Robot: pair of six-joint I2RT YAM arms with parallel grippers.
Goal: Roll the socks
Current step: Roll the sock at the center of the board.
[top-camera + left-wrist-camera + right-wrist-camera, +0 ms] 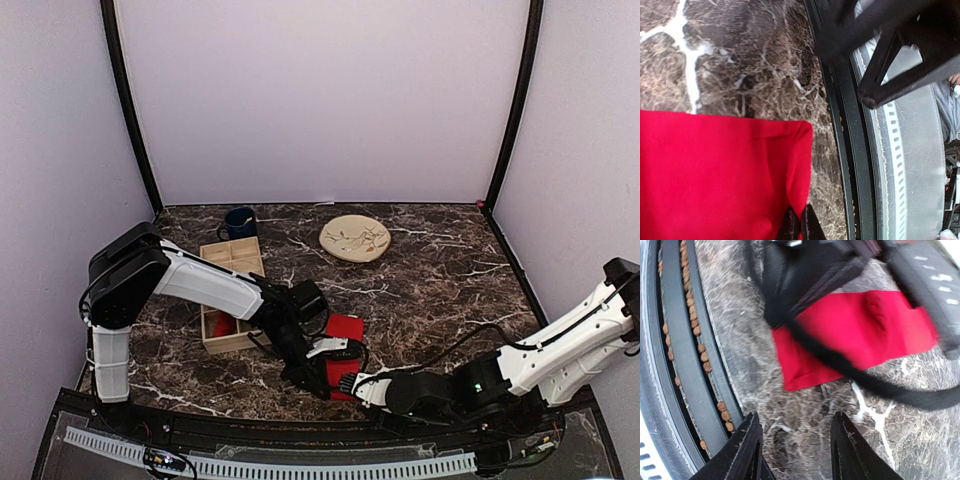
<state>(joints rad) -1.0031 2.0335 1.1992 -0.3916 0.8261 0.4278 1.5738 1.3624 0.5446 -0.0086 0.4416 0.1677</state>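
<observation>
A red sock point(347, 328) lies flat on the marble table near the front edge. It fills the lower left of the left wrist view point(715, 175) and shows in the right wrist view point(860, 335). My left gripper point(322, 385) point(800, 227) is shut, pinching the sock's near edge by its corner. My right gripper point(348, 381) point(797, 450) is open and empty, low over bare table just short of the sock's corner. Another red piece of fabric point(222, 326) shows in the wooden box; I cannot tell whether it is the second sock.
A wooden compartment box point(232, 262) stands at the left, a dark blue mug point(239, 222) behind it. A round beige plate point(355, 238) sits at the back middle. The table's black front rail point(845, 150) point(685, 365) runs close beside both grippers. A black cable point(850, 370) crosses the sock.
</observation>
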